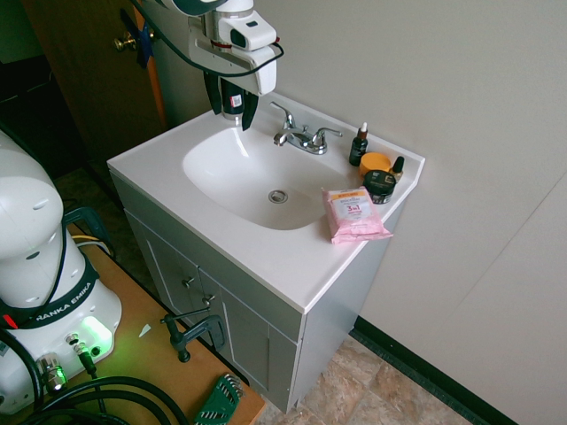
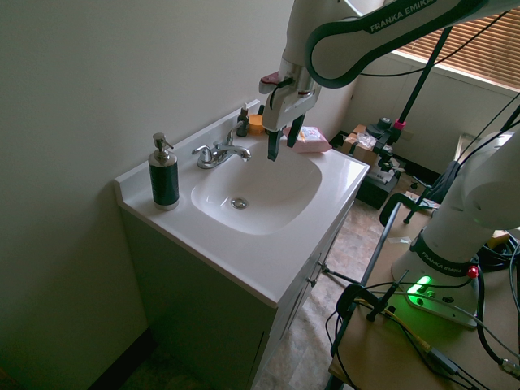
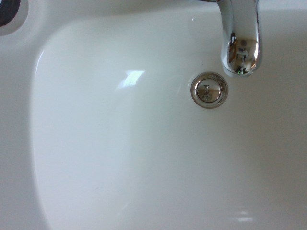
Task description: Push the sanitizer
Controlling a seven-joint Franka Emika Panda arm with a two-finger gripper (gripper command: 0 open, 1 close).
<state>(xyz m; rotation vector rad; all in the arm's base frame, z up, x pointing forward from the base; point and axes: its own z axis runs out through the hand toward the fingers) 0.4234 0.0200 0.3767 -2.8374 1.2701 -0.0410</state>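
Sanitizer point(image 2: 164, 180): upright beside the faucet point(image 2: 222, 153); probably slippery, tippy if pushed high
Contact: low on the body, likely best
Pincer point(image 2: 283, 150): spread, empty, beyond the faucet

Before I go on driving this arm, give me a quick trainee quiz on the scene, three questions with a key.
1. True or false: the pump bottle to be pushed stands on the countertop.
2. Multiple choice: what colour is the wipes packet?
a) green
b) pink
c) blue
3. Fill in the blank: in the second exterior view, the gripper hangs with its fingers ____ (open or shut).

Key:
1. true
2. b
3. open
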